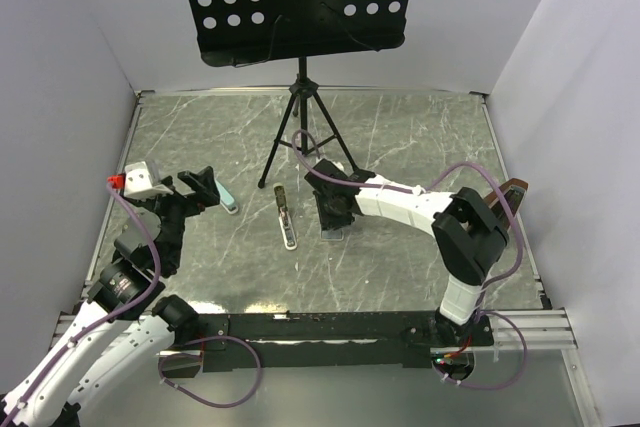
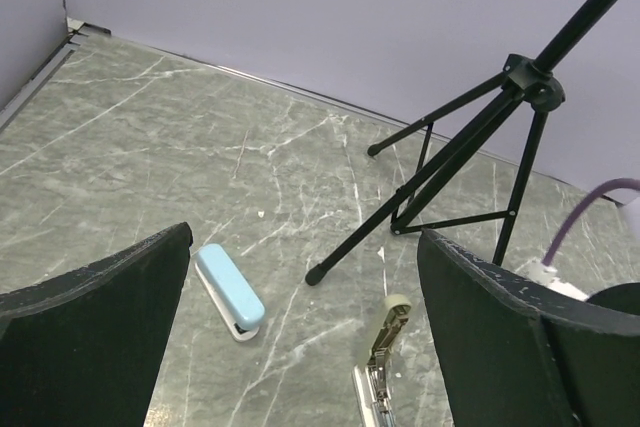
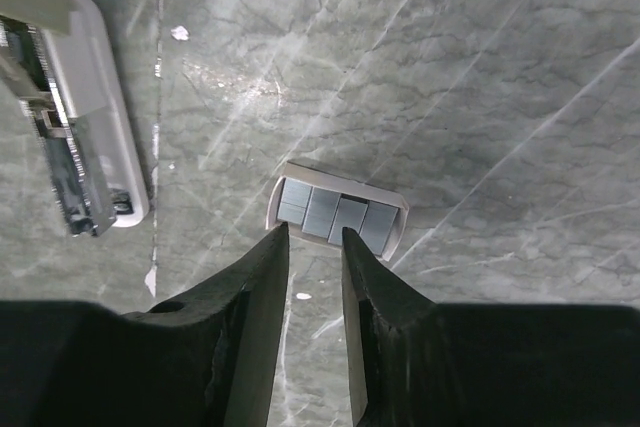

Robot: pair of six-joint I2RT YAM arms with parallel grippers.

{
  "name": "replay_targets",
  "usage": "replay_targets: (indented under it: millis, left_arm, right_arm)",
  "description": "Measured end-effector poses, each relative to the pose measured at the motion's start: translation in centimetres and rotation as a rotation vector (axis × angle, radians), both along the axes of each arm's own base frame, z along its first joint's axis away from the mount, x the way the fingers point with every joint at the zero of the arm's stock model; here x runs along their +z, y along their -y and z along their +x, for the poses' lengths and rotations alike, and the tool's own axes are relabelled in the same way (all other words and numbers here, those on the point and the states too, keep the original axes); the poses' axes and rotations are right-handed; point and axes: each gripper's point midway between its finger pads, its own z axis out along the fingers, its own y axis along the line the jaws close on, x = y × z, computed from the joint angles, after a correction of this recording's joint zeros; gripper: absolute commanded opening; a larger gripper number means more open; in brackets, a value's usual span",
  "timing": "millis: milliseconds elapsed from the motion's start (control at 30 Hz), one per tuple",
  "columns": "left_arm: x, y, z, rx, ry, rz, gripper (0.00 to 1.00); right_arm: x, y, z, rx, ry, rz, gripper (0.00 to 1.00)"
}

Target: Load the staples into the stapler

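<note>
Right claw [image 3: 312, 234]: positioned directly above the staple box [image 3: 272, 205], which lies on the grey marbled tabletop [image 1: 420, 147] slightly right of centre in the top view. The box is open – several flat silvery-grey staple strips [image 3: 340, 215] lie side by side inside it. The two fingers stand with only a narrow gap between them, their tips at the near edge of the box and in line with one of the left strips. It cannot be told whether the tips touch or grip a strip.

Open stapler [image 3: 85, 117]: lies in the upper left of the right wrist view, near the box but apart from it, with its metal magazine exposed.

Left claw [image 2: 305, 237]: released, fingers spread wide, grasping nothing, raised over the left part of the tabletop.

Blue stapler [image 2: 230, 292]: closed, flat on the tabletop, in the lower left of the left wrist view – just beside the left finger.

Tripod [image 2: 450, 157]: stands behind both staplers, with one foot near the blue stapler.
</note>
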Motion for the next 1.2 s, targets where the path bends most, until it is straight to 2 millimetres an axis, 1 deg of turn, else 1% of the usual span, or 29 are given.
replay_targets:
  millis: [133,400,733,1100,1200]
  left_arm:
    - [0.0,0.1,0.0,-0.007,0.0,0.001,1.0]
    - [0.0,0.4,0.0,-0.019,-0.001,0.001,0.99]
    - [0.0,0.3,0.0,-0.019,0.0,0.001,0.99]
    - [0.0,0.4,0.0,-0.025,-0.001,0.006,0.99]
    - [0.0,0.4,0.0,-0.027,-0.001,0.01,0.99]
  right_arm:
    - [-0.8,0.1,-0.4,0.001,-0.032,-0.012,0.34]
    - [-1.1,-0.1,-0.7,0.008,-0.05,-0.009,0.32]
    - [-2.4,0.0,-1.0,0.01,-0.08,-0.032,0.3]
    - [-1.5,-1.2,-0.2,0.022,-0.054,-0.033,0.28]
    - [-1.4,-1.5,-0.3,0.03,-0.051,-0.036,0.28]
